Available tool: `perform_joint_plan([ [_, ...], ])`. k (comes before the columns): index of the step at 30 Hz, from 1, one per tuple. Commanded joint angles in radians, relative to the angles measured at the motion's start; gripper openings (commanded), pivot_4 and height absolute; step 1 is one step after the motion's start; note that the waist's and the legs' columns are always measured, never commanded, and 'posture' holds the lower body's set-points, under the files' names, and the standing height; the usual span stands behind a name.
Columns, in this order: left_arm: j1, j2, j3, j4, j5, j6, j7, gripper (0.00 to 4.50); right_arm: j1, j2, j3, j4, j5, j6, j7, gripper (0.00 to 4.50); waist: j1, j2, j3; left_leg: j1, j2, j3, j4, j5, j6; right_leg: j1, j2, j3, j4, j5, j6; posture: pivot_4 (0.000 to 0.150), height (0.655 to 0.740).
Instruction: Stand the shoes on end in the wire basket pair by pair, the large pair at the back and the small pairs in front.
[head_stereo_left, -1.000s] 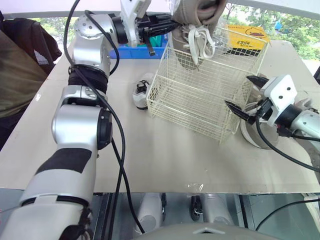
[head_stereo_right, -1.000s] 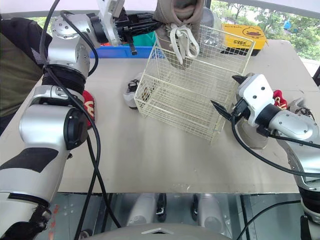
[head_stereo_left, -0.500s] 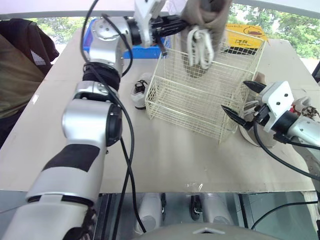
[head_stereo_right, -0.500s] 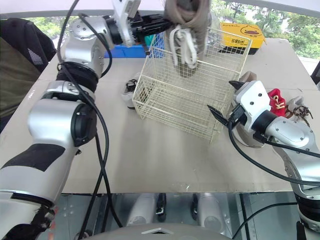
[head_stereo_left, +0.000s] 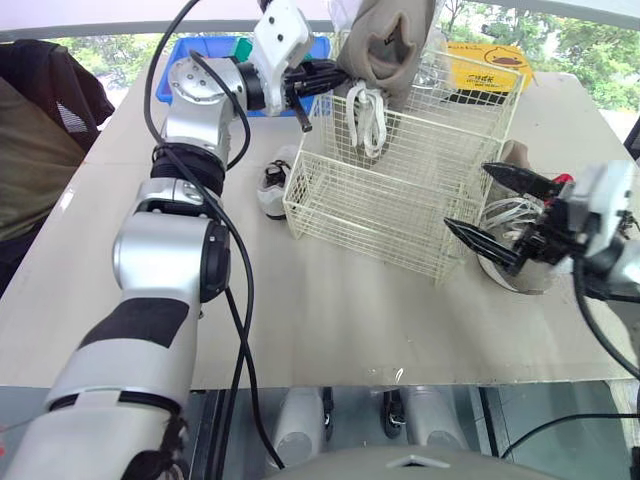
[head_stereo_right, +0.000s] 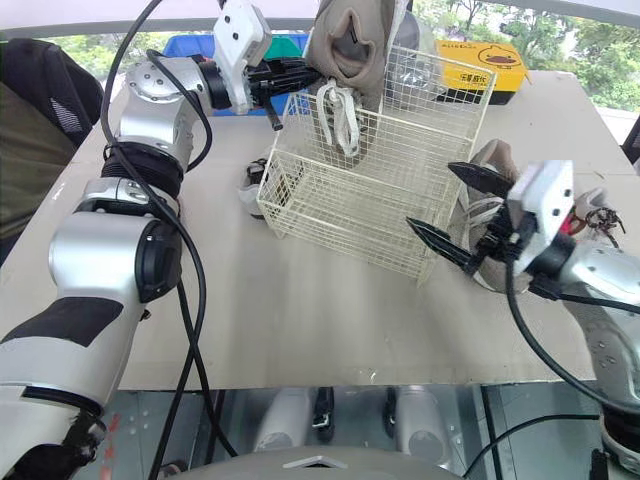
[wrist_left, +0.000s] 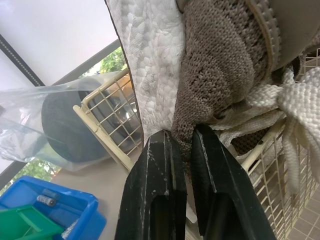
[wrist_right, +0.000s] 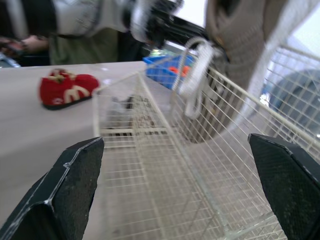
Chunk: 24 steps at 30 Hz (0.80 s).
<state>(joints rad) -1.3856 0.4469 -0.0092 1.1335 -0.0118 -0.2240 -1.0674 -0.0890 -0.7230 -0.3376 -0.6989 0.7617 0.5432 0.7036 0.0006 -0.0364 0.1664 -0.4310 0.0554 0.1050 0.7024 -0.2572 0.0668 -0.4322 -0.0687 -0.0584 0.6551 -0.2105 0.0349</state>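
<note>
Lowered grey shoe dips into wire basket; yellow box lettering seems illegible.

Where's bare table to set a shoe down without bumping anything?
Free: the wide strip of table between the wire basket front wall and the near edge, and the left side beyond the small shoe. Crowded: right of the basket, where the right gripper stands open beside a large shoe.
</note>
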Motion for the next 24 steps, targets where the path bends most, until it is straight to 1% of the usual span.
perform_joint_plan([
  [1,0.046,0.012,0.0,-0.024,0.003,0.036,0.007,0.0,0.066,-0.023,-0.125,-0.1,0.075,0.035,-0.06,4.5,0.0,0.0,0.0,0.0,0.0,0.0,0.0,0.0,0.0,0.0,0.0,0.0,0.0,0.0,0.0,0.15,0.74],
  [4,0.085,0.021,0.023,-0.067,-0.034,0.084,-0.025,0.0,0.137,-0.025,-0.2,-0.161,0.116,0.057,-0.117,4.5,0.0,0.002,-0.002,0.001,0.0,0.0,0.0,0.0,0.0,0.0,0.0,0.001,0.001,0.0,0.0,0.15,0.74],
  [6,0.104,0.027,0.044,-0.099,-0.061,0.123,-0.024,1.0,0.165,-0.027,-0.232,-0.179,0.164,0.069,-0.146,4.5,-0.003,0.003,-0.002,0.002,0.0,0.0,0.0,0.0,0.0,0.0,0.0,0.001,0.001,-0.001,-0.001,0.15,0.74],
  [7,0.116,0.03,0.054,-0.12,-0.076,0.154,-0.027,1.27,0.171,-0.028,-0.244,-0.179,0.19,0.076,-0.166,4.5,-0.004,0.003,-0.002,0.002,0.0,0.0,0.0,0.0,0.0,0.001,0.0,0.001,0.002,-0.001,-0.002,0.15,0.74],
  [8,0.134,0.039,0.062,-0.153,-0.092,0.185,-0.032,1.82,0.171,-0.034,-0.252,-0.178,0.202,0.077,-0.176,4.5,-0.006,0.003,-0.002,0.002,0.0,0.0,0.0,0.0,0.0,0.001,0.0,0.001,0.002,-0.001,-0.002,0.15,0.74],
  [9,0.149,0.045,0.067,-0.181,-0.103,0.207,-0.034,2.2,0.171,-0.04,-0.257,-0.178,0.21,0.078,-0.184,4.5,-0.007,0.003,-0.002,0.003,0.0,0.0,0.0,0.0,0.0,0.001,0.0,0.001,0.002,-0.001,-0.002,0.15,0.74],
  [10,0.159,0.047,0.068,-0.203,-0.11,0.223,-0.032,2.75,0.172,-0.046,-0.26,-0.174,0.215,0.077,-0.187,4.5,-0.008,0.003,-0.002,0.003,0.0,0.0,0.0,0.0,0.0,0.001,0.0,0.001,0.002,-0.002,-0.002,0.15,0.74],
  [11,0.186,0.052,0.077,-0.263,-0.137,0.267,-0.042,3.09,0.179,-0.051,-0.269,-0.172,0.239,0.077,-0.18,4.5,-0.008,0.003,-0.002,0.003,0.0,0.0,0.0,0.0,0.0,0.001,0.0,0.001,0.002,-0.002,-0.002,0.15,0.74],
  [12,0.233,0.067,0.101,-0.376,-0.19,0.359,-0.047,3.56,0.183,-0.054,-0.276,-0.172,0.253,0.074,-0.178,4.5,-0.008,0.004,-0.002,0.003,0.0,0.0,0.0,0.0,0.0,0.001,0.0,0.001,0.002,-0.002,-0.003,0.15,0.74],
  [13,0.298,0.09,0.131,-0.523,-0.255,0.484,-0.045,3.78,0.185,-0.057,-0.282,-0.17,0.274,0.071,-0.175,4.5,-0.012,0.004,-0.002,0.003,0.0,0.0,0.0,0.0,0.0,0.001,0.0,0.001,0.002,-0.002,-0.003,0.15,0.74],
  [14,0.347,0.103,0.15,-0.637,-0.301,0.58,-0.035,4.27,0.187,-0.061,-0.289,-0.163,0.288,0.068,-0.17,4.5,-0.014,0.005,-0.001,0.003,0.0,0.0,0.0,0.0,0.0,0.001,-0.001,0.002,0.002,-0.001,-0.002,0.15,0.74],
  [15,0.4,0.12,0.171,-0.753,-0.353,0.678,-0.021,4.46,0.187,-0.066,-0.294,-0.157,0.294,0.064,-0.165,4.5,-0.015,0.004,-0.001,0.002,0.001,0.0,0.0,0.0,0.0,0.0,-0.001,0.002,0.002,-0.001,-0.001,0.15,0.74],
  [16,0.467,0.137,0.202,-0.879,-0.418,0.786,0.001,4.46,0.193,-0.074,-0.295,-0.144,0.278,0.069,-0.17,4.5,-0.014,0.004,0.0,0.0,0.001,0.0,0.0,0.0,-0.001,-0.002,-0.001,0.002,0.002,0.0,0.0,0.15,0.74],
  [18,0.576,0.159,0.254,-1.079,-0.529,0.944,0.046,4.46,0.206,-0.081,-0.29,-0.118,0.215,0.069,-0.185,4.5,-0.013,0.004,0.0,-0.001,0.001,0.0,-0.001,0.002,-0.004,-0.002,-0.001,0.002,0.002,-0.001,0.002,0.15,0.74],
  [20,0.657,0.162,0.289,-1.224,-0.599,1.035,0.103,4.46,0.211,-0.083,-0.286,-0.078,0.168,0.074,-0.212,4.5,-0.004,0.003,0.001,-0.001,0.0,-0.002,0.0,0.003,-0.005,-0.001,-0.001,0.001,0.001,-0.002,0.004,0.15,0.74],
  [22,0.769,0.18,0.287,-1.401,-0.671,1.076,0.097,4.46,0.203,-0.084,-0.27,-0.028,0.094,0.07,-0.247,4.5,0.01,0.004,0.001,-0.001,-0.001,-0.002,0.0,0.003,-0.005,0.0,-0.002,0.001,0.001,-0.003,0.004,0.15,0.74],
  [24,0.844,0.166,0.288,-1.558,-0.754,1.134,0.148,4.46,0.179,-0.088,-0.267,0.035,0.08,0.095,-0.27,4.5,0.014,0.004,0.001,0.0,-0.001,-0.001,0.0,0.003,-0.005,0.001,-0.002,0.001,0.0,-0.004,0.001,0.15,0.74],
])
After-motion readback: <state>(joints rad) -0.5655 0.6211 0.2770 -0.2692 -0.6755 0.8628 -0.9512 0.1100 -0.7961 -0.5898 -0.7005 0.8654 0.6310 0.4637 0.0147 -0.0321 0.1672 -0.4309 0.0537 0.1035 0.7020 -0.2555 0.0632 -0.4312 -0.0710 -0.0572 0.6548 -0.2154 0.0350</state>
